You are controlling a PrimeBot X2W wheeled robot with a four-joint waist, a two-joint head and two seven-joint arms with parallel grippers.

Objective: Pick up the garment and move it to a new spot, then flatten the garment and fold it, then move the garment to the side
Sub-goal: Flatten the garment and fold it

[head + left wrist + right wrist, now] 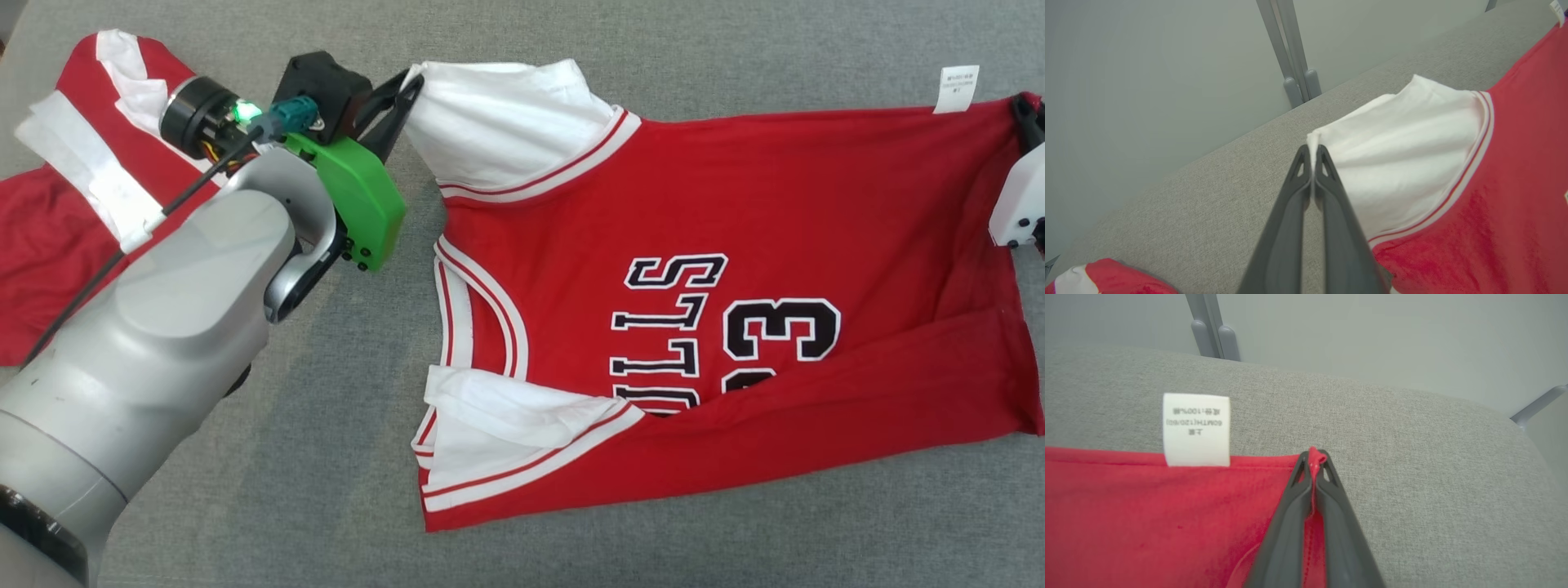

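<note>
Jersey (735, 269) lies mostly spread on the grey bench (286, 506), left fingers (1288, 220) pinching its white sleeve (1404, 143) tip, right fingers (1290, 522) pinching a red hem corner (1312, 454), so I'd say mid-folding, with moving aside left.

The red jersey (816, 204) reads "ULLS" and "3"; its white tag (1196, 429) perhaps "100%".

L pincer (1313, 153) pinching jersey's (1494, 212) white sleeve (1396, 155).
</note>
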